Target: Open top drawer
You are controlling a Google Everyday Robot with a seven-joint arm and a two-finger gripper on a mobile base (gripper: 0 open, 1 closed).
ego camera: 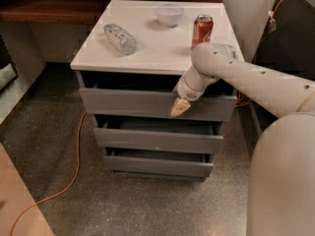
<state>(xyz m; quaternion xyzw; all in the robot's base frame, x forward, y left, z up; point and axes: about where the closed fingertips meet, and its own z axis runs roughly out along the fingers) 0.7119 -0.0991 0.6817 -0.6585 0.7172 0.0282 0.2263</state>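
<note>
The top drawer (128, 103) is a wide gray drawer with a flat front, just under the white top of the cabinet (147, 48). It stands a little way out, with a dark gap above its front. My gripper (179, 108) hangs from the white arm in front of the right half of the drawer front, its tan fingertips pointing down and left against the panel.
On the cabinet top lie a clear plastic bottle (120, 38) on its side, a white bowl (169, 14) and a red soda can (202, 30). Two lower gray drawers (157, 140) sit slightly out. An orange cable (74, 166) runs over the floor at the left.
</note>
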